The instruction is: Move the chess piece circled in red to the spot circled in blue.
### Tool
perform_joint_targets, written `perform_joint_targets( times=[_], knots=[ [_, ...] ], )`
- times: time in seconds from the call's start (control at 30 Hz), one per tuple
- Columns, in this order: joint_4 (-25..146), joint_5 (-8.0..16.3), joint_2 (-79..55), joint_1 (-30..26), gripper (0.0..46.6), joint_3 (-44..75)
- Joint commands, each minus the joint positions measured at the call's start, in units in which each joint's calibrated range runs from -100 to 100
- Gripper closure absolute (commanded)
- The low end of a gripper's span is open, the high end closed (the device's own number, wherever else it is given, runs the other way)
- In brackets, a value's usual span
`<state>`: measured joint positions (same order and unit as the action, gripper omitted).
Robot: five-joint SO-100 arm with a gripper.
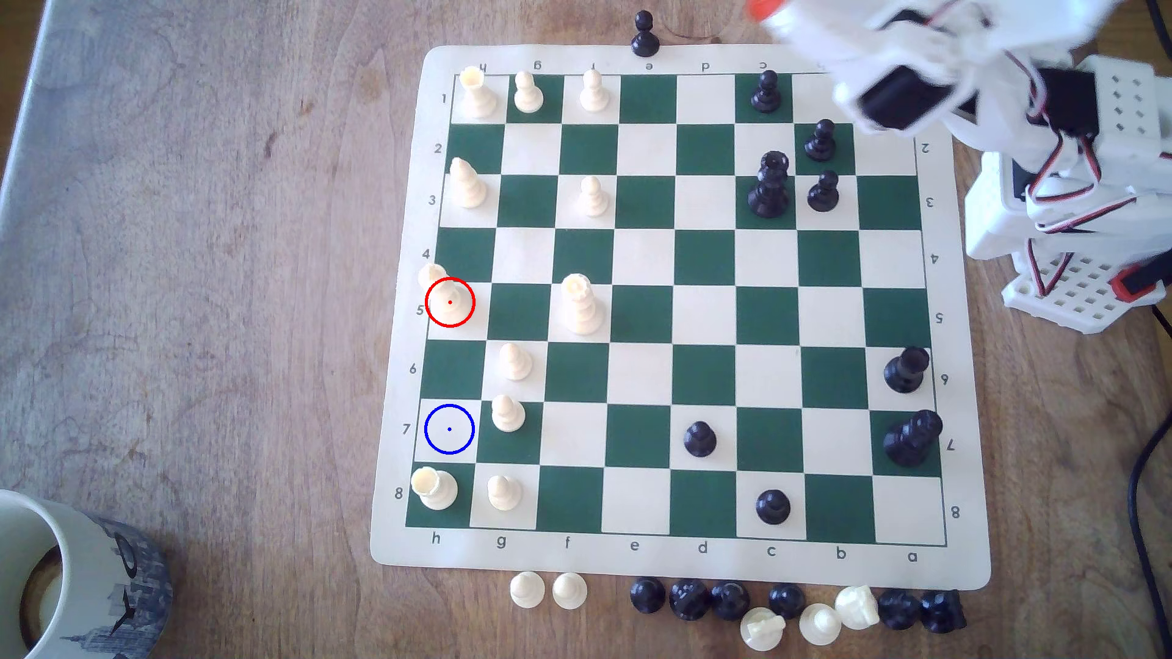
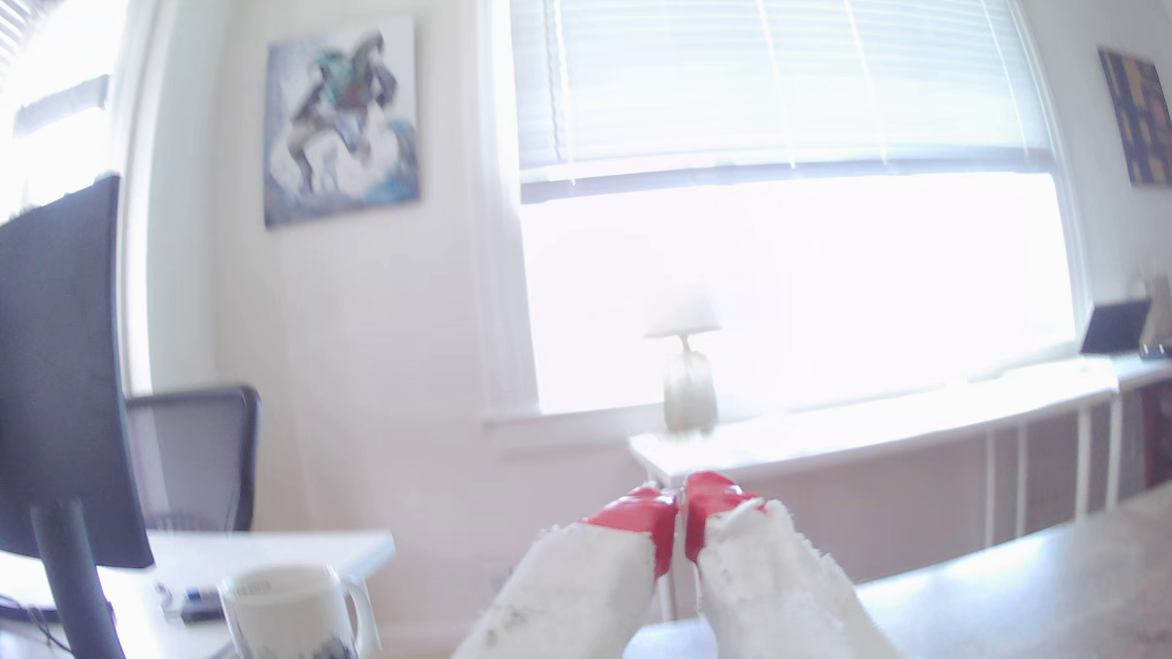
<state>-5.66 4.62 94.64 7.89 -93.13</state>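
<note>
- The chess piece was cream-white plastic with a blunt rounded head and a round base. It stood inside the red ring on the pale square of row 5, column h, at about 9 o'clock on the board in the exterior view.
- Its head leaned toward 11 o'clock over the board's border, an effect of the overhead angle, and its base sat under the red dot.
- The spot, a pale square with a blue ring and dot, lay two squares toward 6 o'clock from the piece, in the same column, with one dark square between them.
- A cream rook stood on the dark square just past the spot at 6 o'clock, and a cream pawn just beside it at 3 o'clock.
- The arm hung blurred over the board's 1 o'clock corner, well apart from the piece.
- In the wrist view the hand pointed out at the room, its red-tipped fingers pressed together and empty.
- A mug stood on the desk at 8 o'clock.
</note>
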Motion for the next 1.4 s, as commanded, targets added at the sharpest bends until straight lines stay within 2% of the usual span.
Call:
perform_joint_targets(
  times=[0.0, 0.17, 0.37, 0.57, 0.9, 1.1, 1.37],
  knots=[
    [8.85, 0.2, -7.54, 0.28, 46.4, 12.99],
    [17.45, 0.05, -19.0, -2.45, 46.4, 25.23],
    [33.01, 0.15, -38.7, -6.99, 46.4, 47.98],
    [46.61, 0.39, -51.77, -10.43, 45.8, 64.66],
    [50.87, 0.59, -65.61, -9.96, 44.4, 78.17],
    [50.13, 1.81, -77.49, -11.29, 38.3, 87.33],
    [48.41, 2.44, -92.09, -9.73, 36.4, 98.3]
  ],
)
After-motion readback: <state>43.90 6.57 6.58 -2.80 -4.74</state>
